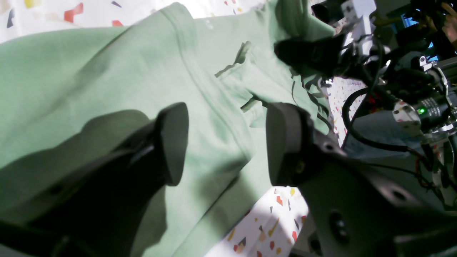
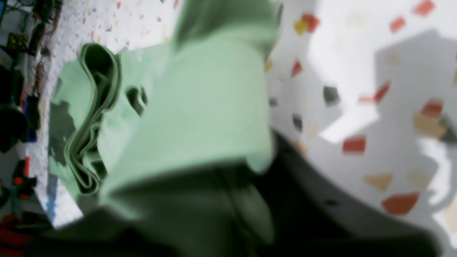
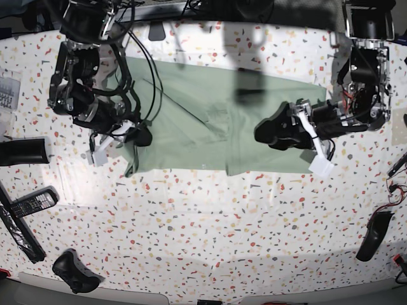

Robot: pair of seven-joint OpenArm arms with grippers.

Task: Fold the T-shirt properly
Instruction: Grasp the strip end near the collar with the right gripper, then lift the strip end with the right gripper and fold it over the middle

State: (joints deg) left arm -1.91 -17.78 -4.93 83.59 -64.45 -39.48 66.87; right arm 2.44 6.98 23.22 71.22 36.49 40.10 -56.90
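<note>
Two arms work over the soft sage T-shirt (image 3: 210, 127), spread flat across the speckled bench (image 3: 203, 229) toward 12 o'clock. Left tool (image 1: 221, 142) hangs wide above a stitched hem. Right tool (image 3: 141, 135) pinches the shirt's 9 o'clock edge; only its wrist view shows the bunched, layered folds (image 2: 89, 117)

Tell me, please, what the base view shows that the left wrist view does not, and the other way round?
Only the base view shows the whole T-shirt spread on the speckled table, the right gripper at its edge, and the remote control. Only the left wrist view shows, up close, the left gripper open above a stitched hem, touching nothing. Both show the green cloth, the table and the left gripper over the shirt.
</note>
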